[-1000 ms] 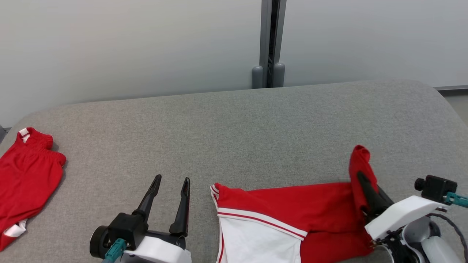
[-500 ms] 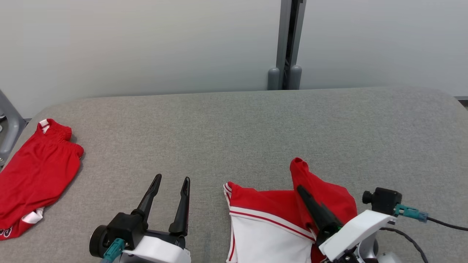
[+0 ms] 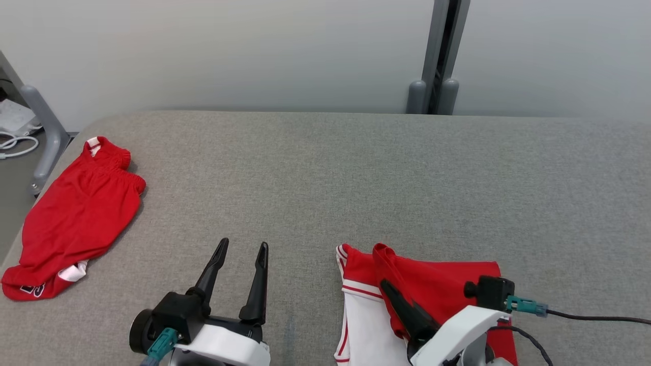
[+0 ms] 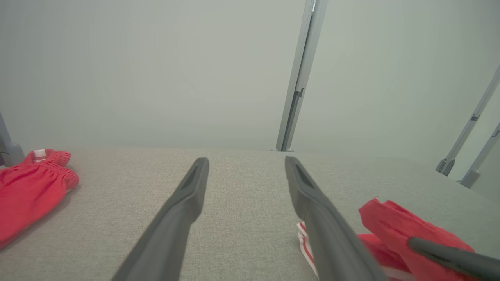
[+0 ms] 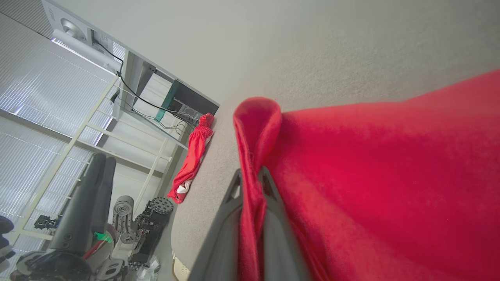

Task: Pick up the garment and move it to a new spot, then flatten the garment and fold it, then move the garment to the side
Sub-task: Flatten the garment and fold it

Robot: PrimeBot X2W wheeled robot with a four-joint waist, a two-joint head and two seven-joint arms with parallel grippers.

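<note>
Right tool (image 5: 250, 175) pinches garment (image 3: 447, 284), its near edge cut off; left tool (image 3: 243, 244) spread.

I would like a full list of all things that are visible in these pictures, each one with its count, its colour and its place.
Red and white garment: one, red with a white panel and stripes, near edge of the surface, right of centre.
Red garment with white trim: one, red, left end of the surface.
Grey fabric surface: one, grey, under both garments.
Grey upright posts: several, grey, behind the surface.
Grey tube frame: one, grey, far left.
White cable: one, white, on the floor at far left.
Pale wall: one, pale grey, background.
Left gripper: one, dark fingers, open, above bare surface.
Right gripper: one, dark fingers, shut on a red fold.
</note>
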